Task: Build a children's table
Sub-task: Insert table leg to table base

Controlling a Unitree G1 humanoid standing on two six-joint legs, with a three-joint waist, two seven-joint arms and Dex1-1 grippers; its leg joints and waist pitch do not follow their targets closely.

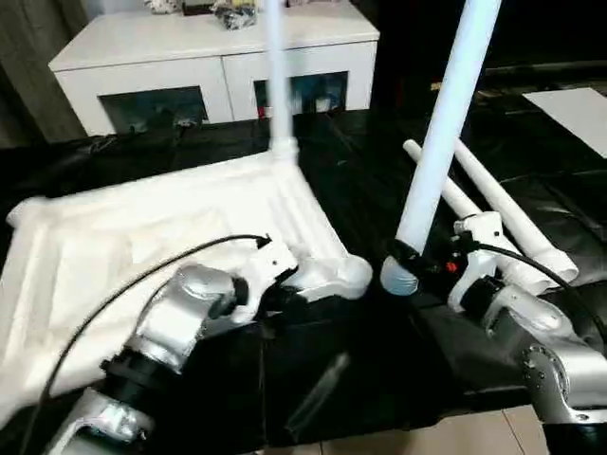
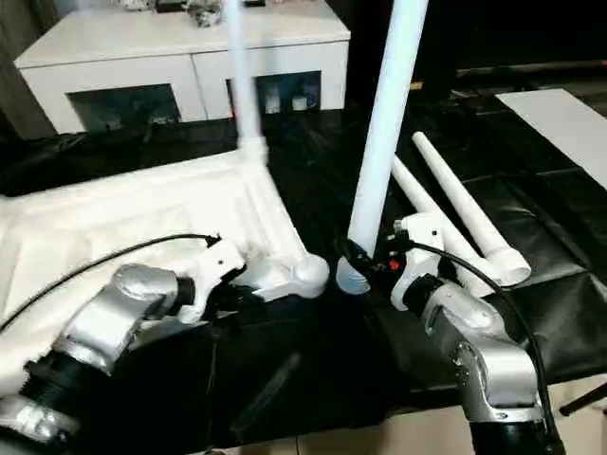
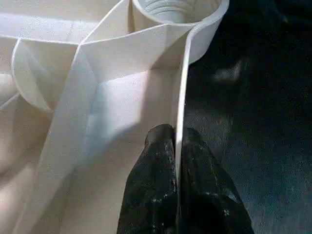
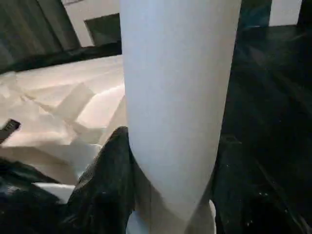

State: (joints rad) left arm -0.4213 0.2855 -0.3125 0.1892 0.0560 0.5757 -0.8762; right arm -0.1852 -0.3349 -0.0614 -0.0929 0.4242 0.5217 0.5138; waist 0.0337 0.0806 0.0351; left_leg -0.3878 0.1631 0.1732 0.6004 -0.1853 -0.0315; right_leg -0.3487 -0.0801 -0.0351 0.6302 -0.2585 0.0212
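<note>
Tabletop lies upside down on the black-covered work surface, ribbed underside up, spanning the surface's left half to its near edge. White moulded plastic: judged light, fairly stiff but with thin rim walls that flex, and smooth enough to slip, so pinch the rim wall near a corner, not the flat panel. One leg already stands in the far corner socket; near corner socket is empty, threads visible inside. Held leg is a long tapered white tube, upright, its thick end low just beside that near socket, not yet in. Judged light and rigid but top-heavy in leverage, so grip low near the threaded end, as now. Two spare legs lie side by side toward the surface's right edge. Left gripper is clenched on the tabletop's thin rim wall just short of the near socket. Right gripper is grasping the held leg close to its bottom end.
</note>
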